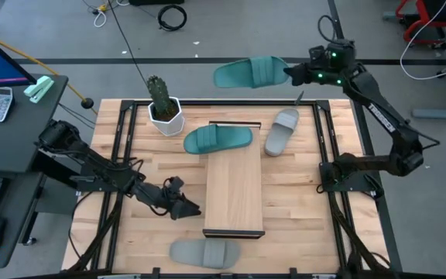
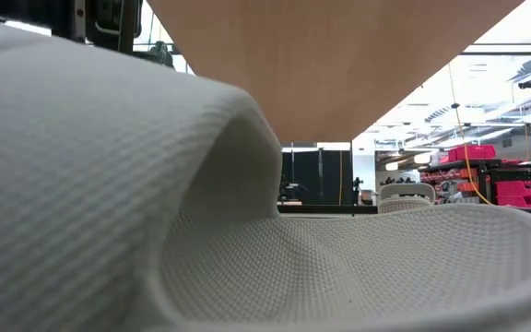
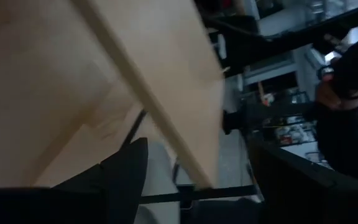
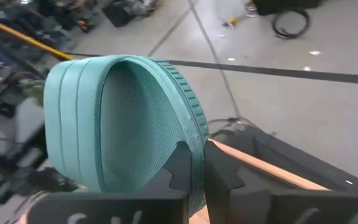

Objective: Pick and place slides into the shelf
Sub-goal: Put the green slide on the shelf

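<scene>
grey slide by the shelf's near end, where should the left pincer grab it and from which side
Probably the wide strap of the grey slide, pinched from above. It lies flat, sole down, beside the shelf, so the raised strap is the only part standing proud. The open left pincer is nearby.

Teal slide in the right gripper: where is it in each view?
High: teal slide at top centre, past the table's far edge, held by the right gripper.
Low: not in it.
Left wrist: not in it.
Right wrist: fills the left and centre, its edge pinched between the fingers.
Shared landmark: the table's far edge.
</scene>
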Controlling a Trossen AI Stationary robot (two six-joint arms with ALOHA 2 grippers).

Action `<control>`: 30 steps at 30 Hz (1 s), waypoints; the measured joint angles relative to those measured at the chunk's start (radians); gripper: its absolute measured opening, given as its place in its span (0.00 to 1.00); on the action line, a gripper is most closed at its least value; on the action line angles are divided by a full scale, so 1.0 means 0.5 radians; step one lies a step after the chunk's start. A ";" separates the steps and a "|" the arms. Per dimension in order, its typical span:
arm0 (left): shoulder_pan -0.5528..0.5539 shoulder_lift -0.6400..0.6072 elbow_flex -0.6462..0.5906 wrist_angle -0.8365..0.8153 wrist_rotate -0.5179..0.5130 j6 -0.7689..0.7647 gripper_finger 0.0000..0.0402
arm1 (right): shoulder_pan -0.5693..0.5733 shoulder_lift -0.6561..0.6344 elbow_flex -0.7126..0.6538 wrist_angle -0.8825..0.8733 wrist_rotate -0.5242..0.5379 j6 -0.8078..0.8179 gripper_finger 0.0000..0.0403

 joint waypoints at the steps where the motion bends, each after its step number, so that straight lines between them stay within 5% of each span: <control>1: 0.005 -0.015 0.000 0.012 -0.001 0.022 0.70 | 0.000 -0.023 0.009 -0.003 -0.036 0.001 0.06; 9: 0.097 -0.223 0.000 0.252 -0.137 0.319 0.70 | 0.091 -0.147 0.183 -0.016 -0.195 0.000 0.06; 17: 0.237 -0.417 0.211 0.331 -0.437 0.997 0.70 | 0.370 -0.154 0.481 -0.017 -0.123 0.031 0.06; 30: 0.443 -0.418 0.849 0.323 -0.629 2.268 0.70 | 1.183 -0.138 0.475 0.343 1.055 0.032 0.05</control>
